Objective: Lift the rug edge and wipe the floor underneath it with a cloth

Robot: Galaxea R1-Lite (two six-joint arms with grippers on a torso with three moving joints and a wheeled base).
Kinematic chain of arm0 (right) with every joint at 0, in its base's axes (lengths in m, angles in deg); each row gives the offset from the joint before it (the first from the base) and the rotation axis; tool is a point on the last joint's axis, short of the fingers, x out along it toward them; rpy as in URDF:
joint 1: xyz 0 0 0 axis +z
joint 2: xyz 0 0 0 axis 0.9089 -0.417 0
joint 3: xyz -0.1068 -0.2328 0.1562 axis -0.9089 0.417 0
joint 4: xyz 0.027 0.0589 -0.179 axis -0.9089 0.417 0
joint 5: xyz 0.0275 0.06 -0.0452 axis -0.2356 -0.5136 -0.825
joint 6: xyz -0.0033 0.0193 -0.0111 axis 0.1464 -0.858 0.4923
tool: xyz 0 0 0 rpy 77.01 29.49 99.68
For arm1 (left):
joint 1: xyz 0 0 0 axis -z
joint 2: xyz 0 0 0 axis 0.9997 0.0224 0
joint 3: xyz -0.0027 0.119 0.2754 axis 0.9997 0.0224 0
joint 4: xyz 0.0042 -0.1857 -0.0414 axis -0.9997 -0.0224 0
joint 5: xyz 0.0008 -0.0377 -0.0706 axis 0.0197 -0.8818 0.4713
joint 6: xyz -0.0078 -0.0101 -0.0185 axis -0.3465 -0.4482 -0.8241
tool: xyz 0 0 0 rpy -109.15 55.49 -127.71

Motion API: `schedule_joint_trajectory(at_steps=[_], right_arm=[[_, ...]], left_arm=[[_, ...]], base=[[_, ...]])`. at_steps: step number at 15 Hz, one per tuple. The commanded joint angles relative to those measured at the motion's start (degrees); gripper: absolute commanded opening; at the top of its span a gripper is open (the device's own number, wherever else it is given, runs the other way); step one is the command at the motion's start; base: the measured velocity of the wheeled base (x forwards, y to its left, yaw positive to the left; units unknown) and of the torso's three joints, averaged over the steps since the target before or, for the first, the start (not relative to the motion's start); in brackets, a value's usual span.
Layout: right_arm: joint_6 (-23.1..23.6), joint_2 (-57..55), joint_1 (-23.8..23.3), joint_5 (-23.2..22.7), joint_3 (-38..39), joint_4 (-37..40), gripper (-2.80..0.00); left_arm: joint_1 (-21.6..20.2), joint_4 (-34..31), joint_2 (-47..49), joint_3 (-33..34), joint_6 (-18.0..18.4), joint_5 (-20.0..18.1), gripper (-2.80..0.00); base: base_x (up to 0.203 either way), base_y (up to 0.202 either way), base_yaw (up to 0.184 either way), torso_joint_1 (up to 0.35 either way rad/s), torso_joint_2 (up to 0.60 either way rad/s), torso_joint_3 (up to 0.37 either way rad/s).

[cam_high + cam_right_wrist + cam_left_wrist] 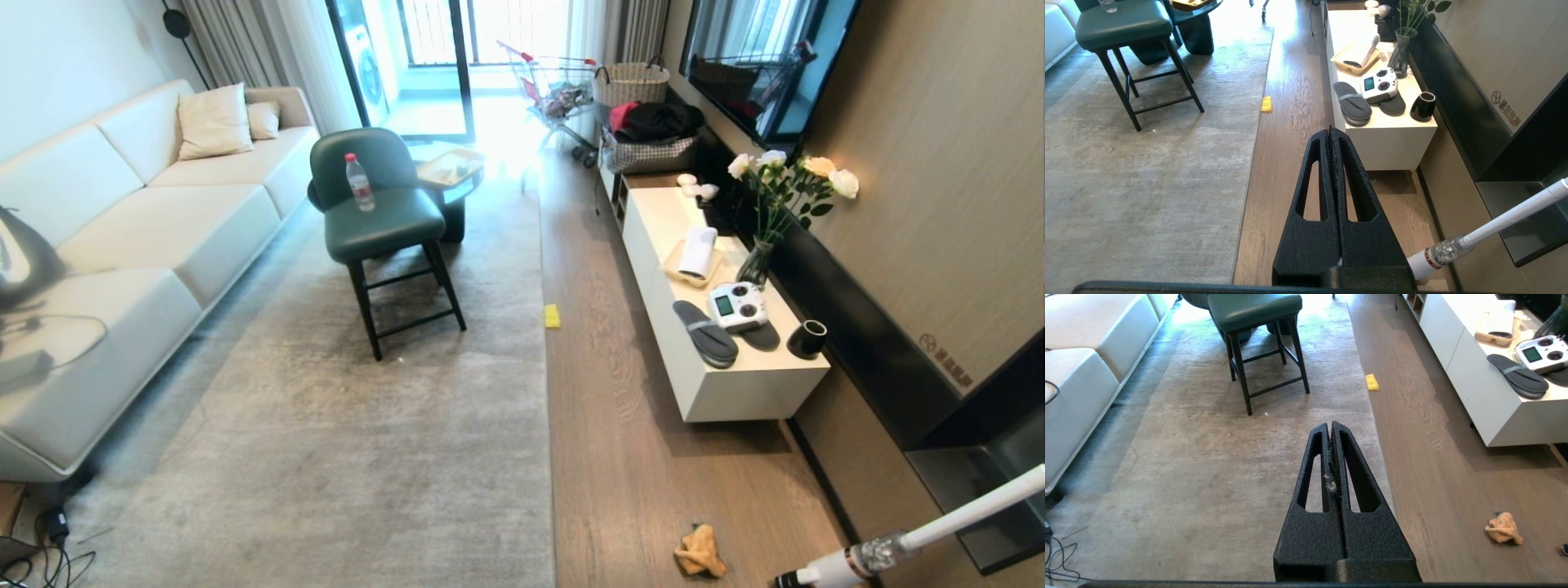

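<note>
Large pale grey rug (343, 425) flat across the room, sofa (122, 245) along its left side. Brown plank floor (620, 457) bare to the right, running past a white surface (735, 359) that carries slippers and a controller. Rug edge (545, 392) straight and lying down on the boards. Left gripper (1330, 426) above the rug, jaws pressed together, holding nothing. Right gripper (1329, 132) above the floor, jaws likewise together. Crumpled orange cloth (700, 551) on the floor, well apart from the rug edge. Small yellow block (553, 316), seemingly touching that edge.
</note>
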Motion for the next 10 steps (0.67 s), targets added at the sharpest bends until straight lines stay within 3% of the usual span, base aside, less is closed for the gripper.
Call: schedule_joint_trajectory(at_steps=[1,10], right_arm=[[0.0,-0.1,0.0,0.0,0.0,0.0,-2.8],[-0.1,-0.1,0.0,0.0,0.0,0.0,-2.8]], left_arm=[[0.0,0.0,0.0,0.0,0.0,0.0,-2.8],[0.0,0.0,0.0,0.0,0.0,0.0,-2.8]], base=[[0.0,0.0,0.0,0.0,0.0,0.0],[0.0,0.0,0.0,0.0,0.0,0.0]])
